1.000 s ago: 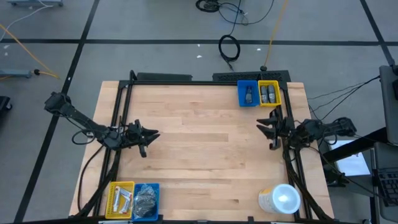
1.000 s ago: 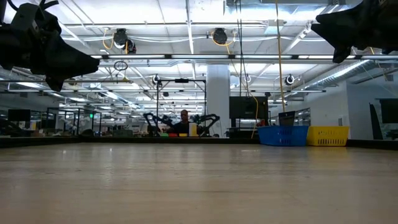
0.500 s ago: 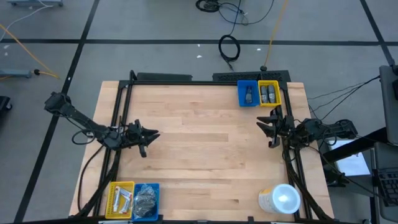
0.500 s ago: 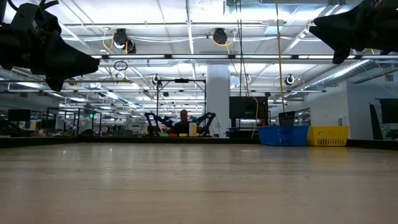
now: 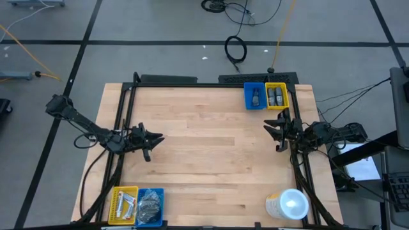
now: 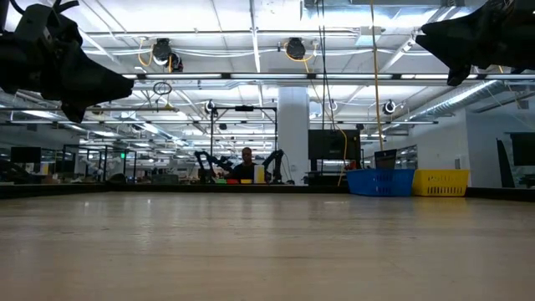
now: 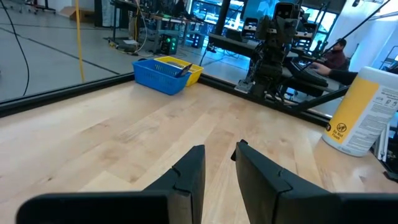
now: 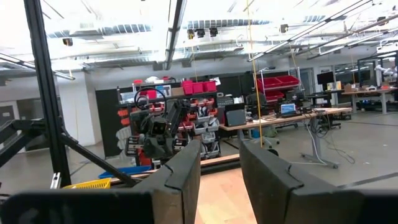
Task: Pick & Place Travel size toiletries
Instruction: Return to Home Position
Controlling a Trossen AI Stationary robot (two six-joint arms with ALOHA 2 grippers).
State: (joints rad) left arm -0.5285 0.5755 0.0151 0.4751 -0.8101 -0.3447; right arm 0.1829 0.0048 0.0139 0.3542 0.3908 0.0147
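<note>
Small dark grey bottles (image 5: 276, 97) stand in the yellow bin (image 5: 285, 96) at the table's far right, and one more item lies in the blue bin (image 5: 254, 97) beside it. White tubes (image 5: 125, 206) lie in a yellow bin at the near left. Dark discs in clear wrap (image 5: 151, 204) fill the blue bin next to them. My left gripper (image 5: 158, 137) hovers open over the table's left side. My right gripper (image 5: 267, 131) hovers open over the right side. In the low view both hang well above the tabletop. Neither holds anything.
A large white-lidded tub of wipes stands at the table's near right corner; it also shows in the left wrist view (image 7: 359, 112). A black frame (image 5: 192, 82) runs along the far and side edges. Bare wood (image 5: 211, 147) lies between the two grippers. A person (image 6: 247, 164) sits far behind the table.
</note>
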